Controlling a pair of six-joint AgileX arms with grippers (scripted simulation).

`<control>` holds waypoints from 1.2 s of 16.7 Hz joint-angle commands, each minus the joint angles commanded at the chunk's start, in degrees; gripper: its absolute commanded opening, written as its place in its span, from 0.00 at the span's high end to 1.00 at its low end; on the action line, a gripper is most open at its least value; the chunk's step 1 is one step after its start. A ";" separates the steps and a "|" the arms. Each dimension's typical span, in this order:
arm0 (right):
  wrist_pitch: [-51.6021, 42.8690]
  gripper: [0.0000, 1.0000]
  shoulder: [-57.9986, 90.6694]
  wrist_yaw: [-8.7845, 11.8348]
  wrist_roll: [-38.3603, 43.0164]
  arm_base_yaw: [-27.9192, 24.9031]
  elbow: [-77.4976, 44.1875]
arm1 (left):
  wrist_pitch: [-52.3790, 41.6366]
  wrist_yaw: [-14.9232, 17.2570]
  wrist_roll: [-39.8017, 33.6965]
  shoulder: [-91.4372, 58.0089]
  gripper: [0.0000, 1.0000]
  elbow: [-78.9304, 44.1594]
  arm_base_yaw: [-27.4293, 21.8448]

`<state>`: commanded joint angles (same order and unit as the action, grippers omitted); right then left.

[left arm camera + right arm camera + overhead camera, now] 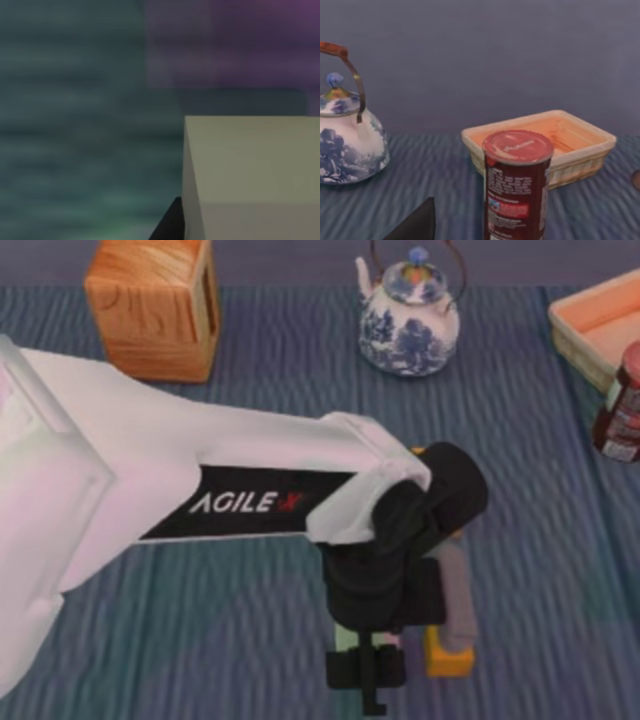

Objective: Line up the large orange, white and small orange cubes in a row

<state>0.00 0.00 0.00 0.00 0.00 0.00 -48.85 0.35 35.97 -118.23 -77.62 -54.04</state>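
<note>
L claw (367,672) low at tabletop (200,640) 6 o'clock, grip state can't tell; white cube (250,175) close by; small orange cube (447,657) beside it at 3 o'clock.

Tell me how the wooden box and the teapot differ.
The wooden box is square-edged, plain orange wood grain; the teapot is round, white with blue pattern. The teapot has a looped handle and knobbed lid; the wooden box has neither. Both stand at the table's far edge, away from the left gripper.

I see the box (152,305) back-left on the desk (220,640), teapot (409,315) behind centre, tray (598,325) and can (620,405) right.
</note>
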 joint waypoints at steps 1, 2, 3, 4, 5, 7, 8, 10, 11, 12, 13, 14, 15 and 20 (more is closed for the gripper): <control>0.00 0.00 0.00 0.00 0.00 0.00 0.00 | 0.00 0.00 0.00 0.00 0.70 0.00 0.00; 0.00 0.00 0.00 0.00 0.00 0.00 0.00 | 0.00 0.00 0.00 0.00 0.62 0.00 0.00; 0.00 0.00 0.00 0.00 0.00 0.00 0.00 | 0.00 0.00 0.00 0.00 0.55 0.00 0.00; 0.00 0.00 0.00 0.00 0.00 0.00 0.00 | 0.00 0.00 0.00 0.00 0.47 0.00 0.00; 0.00 0.00 0.00 0.00 0.00 0.00 0.00 | 0.00 0.00 0.00 0.00 0.40 0.00 0.00; 0.00 0.00 0.00 0.00 0.00 0.00 0.00 | 0.00 0.00 0.00 0.00 0.25 0.00 0.00; 0.00 0.00 0.00 0.00 0.00 0.00 0.00 | 0.00 0.00 0.00 0.00 0.17 0.00 0.00; 0.00 0.00 0.00 0.00 0.00 0.00 0.00 | 0.00 0.00 0.00 0.00 0.02 0.00 0.00; 0.00 0.00 0.00 0.00 0.00 0.00 0.00 | 0.00 0.00 0.00 0.00 0.00 0.00 0.00; 0.00 0.00 0.00 0.00 0.00 0.00 0.00 | 0.00 0.00 0.00 0.00 0.00 0.00 0.00; 0.00 0.00 0.00 0.00 0.00 0.00 0.00 | 0.00 0.00 0.00 0.00 0.00 0.00 0.00; 0.00 0.00 0.00 0.00 0.00 0.00 0.00 | 0.00 0.00 0.00 0.00 0.00 0.00 0.00; 0.00 0.00 0.00 0.00 0.00 0.00 0.00 | 0.00 0.00 0.00 0.00 0.00 0.00 0.00; 0.00 0.00 0.00 0.00 0.00 0.00 0.00 | -0.20 -0.02 0.01 0.12 0.00 -0.18 0.11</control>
<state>0.00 0.00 0.00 0.00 0.00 0.00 -49.05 0.34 35.98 -118.11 -77.80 -53.93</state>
